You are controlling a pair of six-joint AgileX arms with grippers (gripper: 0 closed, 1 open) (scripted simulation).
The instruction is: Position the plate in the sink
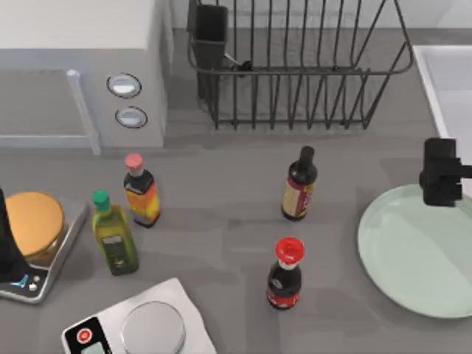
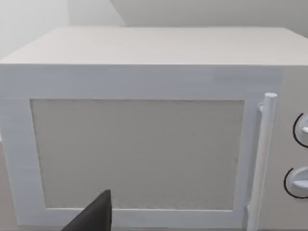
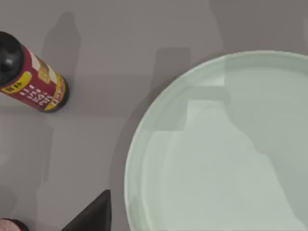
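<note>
No readable text. Labels on bottles (image 1: pixel 299 193) too small to make out; red symbol on scale (image 1: pixel 83 336) illegible.

Bare grey table (image 1: pixel 221 184) is lying open between the dark bottle (image 1: pixel 299 186) and the plate (image 1: pixel 420 251), giving a clear lane. The red-capped bottle (image 1: pixel 285 274) is standing near the plate's left edge. The black wire dish rack (image 1: pixel 295 66) is crowding the back, just beside the sink (image 1: pixel 446 74) at the right.
</note>
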